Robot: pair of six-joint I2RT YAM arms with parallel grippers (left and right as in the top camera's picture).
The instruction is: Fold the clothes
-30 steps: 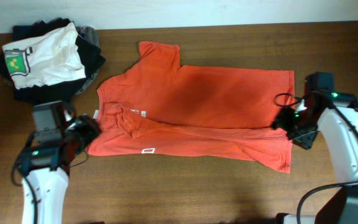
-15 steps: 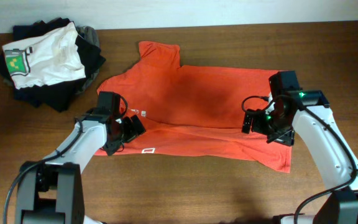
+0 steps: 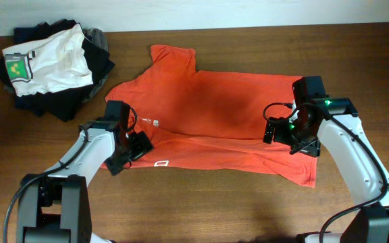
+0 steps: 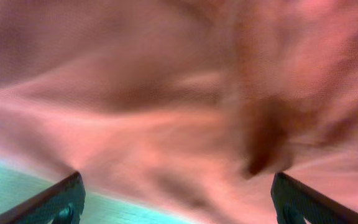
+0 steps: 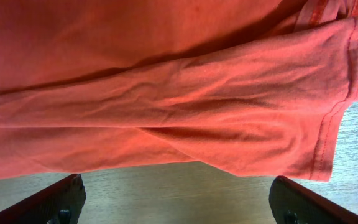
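Across the middle of the brown wooden tabletop [image 3: 201, 209] lies the red-orange short-sleeved cotton T-shirt [image 3: 215, 115], spread lengthwise with its neck end toward the robot's left and its hem end toward the right. One sleeve [image 3: 174, 59] sticks out toward the far edge. A long crease runs along the cloth near its front edge, and small white markings [image 3: 152, 123] show near the neck end, with a small white rectangle [image 3: 161, 163] closer to the front edge.

The left hand [image 3: 137, 144] is over the neck end of the shirt, close to the white markings. From the left wrist camera its two dark fingertips [image 4: 64, 198] stand far apart at the lower corners, and blurred red-orange cloth fills the view ahead of them; nothing is gripped between them.

The right hand [image 3: 270, 129] is over the hem end of the shirt. From the right wrist camera its fingertips [image 5: 64, 198] are likewise spread wide, with bare wood between them and the shirt's layered cloth and stitched edge [image 5: 347, 56] just beyond; it has hold of nothing.

At the far left corner, well apart from the shirt, sits a pile of folded garments: a white T-shirt with a green-yellow print [image 3: 49, 61] on top of black folded clothing [image 3: 56, 102], with a bit of grey fabric [image 3: 98, 37] at the back.
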